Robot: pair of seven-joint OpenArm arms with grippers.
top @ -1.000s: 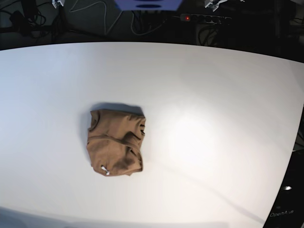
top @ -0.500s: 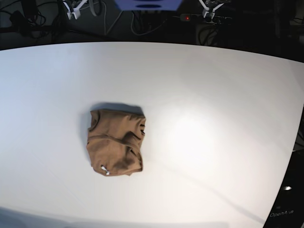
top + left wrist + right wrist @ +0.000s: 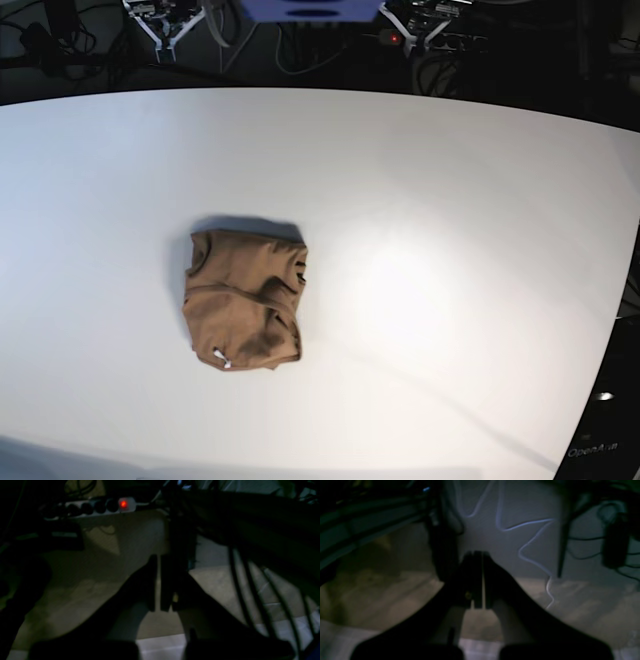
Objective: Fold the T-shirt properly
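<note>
The T-shirt (image 3: 243, 300) lies on the white desk (image 3: 450, 200) as a compact, roughly square tan bundle, left of the desk's middle and nearer its front edge than its back edge, with its small white tag (image 3: 222, 360) showing at the front-left corner of the bundle. Nothing touches it. Judged from that, the folding looks done or nearly done, and the step in hand is the arms parking away from the garment.

Both arms sit beyond the back edge of the desk. In its own wrist view the left gripper (image 3: 158, 585) shows its jaws pressed together with only a thin slit between them and nothing held; the right gripper (image 3: 477, 580) likewise has its jaws pressed together and empty. Both wrist views are dark, so the surroundings are hard to read, though a power strip (image 3: 90, 507) with a red light is plain enough.

If any further move is wanted, it calls for a check of the bundle's rumpled right side, where the layers seem uneven, and a light smoothing press from above.

Count: one T-shirt, one tag, two grippers, one desk, one power strip.
</note>
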